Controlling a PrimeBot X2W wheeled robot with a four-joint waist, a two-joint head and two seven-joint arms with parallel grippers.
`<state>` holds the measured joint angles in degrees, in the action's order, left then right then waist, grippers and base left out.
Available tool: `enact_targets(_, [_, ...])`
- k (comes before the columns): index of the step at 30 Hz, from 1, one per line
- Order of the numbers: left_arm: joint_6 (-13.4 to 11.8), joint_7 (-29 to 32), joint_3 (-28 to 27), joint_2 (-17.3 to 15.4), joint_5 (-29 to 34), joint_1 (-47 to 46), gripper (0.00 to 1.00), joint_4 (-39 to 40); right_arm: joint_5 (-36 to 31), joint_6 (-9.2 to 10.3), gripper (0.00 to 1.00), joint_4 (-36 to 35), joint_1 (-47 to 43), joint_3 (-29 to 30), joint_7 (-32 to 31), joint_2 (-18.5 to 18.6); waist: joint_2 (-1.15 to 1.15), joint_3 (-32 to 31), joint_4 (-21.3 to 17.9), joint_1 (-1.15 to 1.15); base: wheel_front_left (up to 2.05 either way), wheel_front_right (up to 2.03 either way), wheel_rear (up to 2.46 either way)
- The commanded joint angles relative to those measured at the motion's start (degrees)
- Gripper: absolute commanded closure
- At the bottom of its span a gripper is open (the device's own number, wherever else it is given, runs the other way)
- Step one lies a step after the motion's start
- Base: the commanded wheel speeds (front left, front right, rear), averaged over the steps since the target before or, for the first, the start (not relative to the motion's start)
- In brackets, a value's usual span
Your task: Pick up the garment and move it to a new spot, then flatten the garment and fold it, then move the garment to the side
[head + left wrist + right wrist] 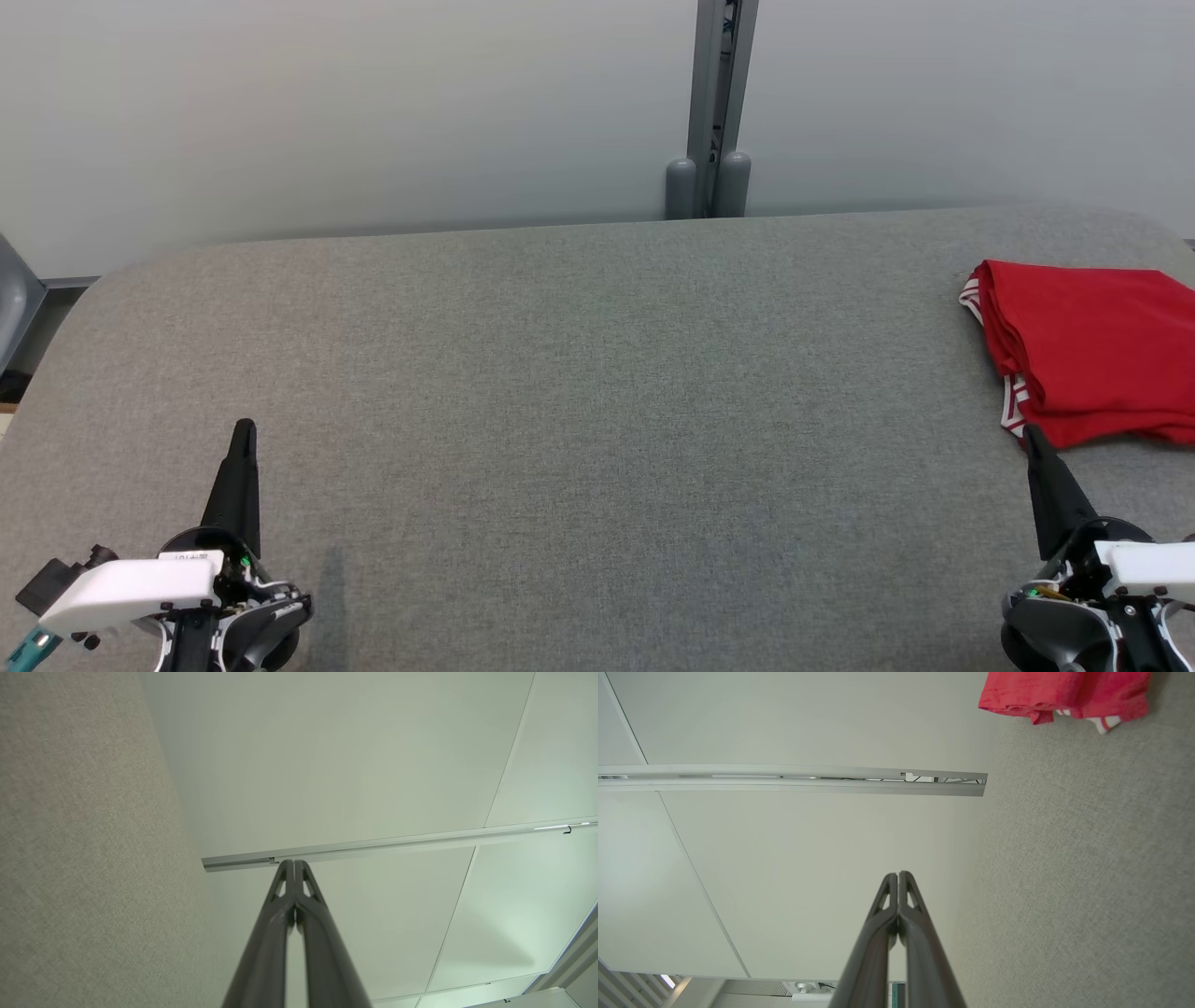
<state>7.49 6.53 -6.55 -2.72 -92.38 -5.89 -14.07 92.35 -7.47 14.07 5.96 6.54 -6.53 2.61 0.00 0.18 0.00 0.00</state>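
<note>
Both closed and empty, the left gripper (245, 429) is idling; the right gripper (1030, 432) is risking snagging the folded red fabric garment (1092, 345) just ahead if advancing.

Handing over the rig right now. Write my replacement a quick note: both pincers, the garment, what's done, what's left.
Left pincer: shut, empty, over the near left of the table.
Right pincer: shut, empty, at the near right.
Garment: red, folded, lying on the table's right side, not gripped.
Done: it looks folded and set aside.
Left: probably nothing; just check that the fold is tidy.
</note>
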Motion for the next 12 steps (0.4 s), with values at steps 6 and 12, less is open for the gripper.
enact_targets(6, [0.2,0.2,-0.2,-0.3,-0.1,-0.7,1.0,0.2,0.1,-0.03,1.0,-0.2,0.5,0.1,-0.2,0.5,0.0,0.0,0.0,0.0,0.0,0.0,0.0])
enact_targets(12, [0.2,0.2,-0.2,-0.3,-0.1,-0.7,1.0,0.2,0.1,-0.03,1.0,-0.2,0.5,0.1,-0.2,0.5,0.0,0.0,0.0,0.0,0.0,0.0,0.0])
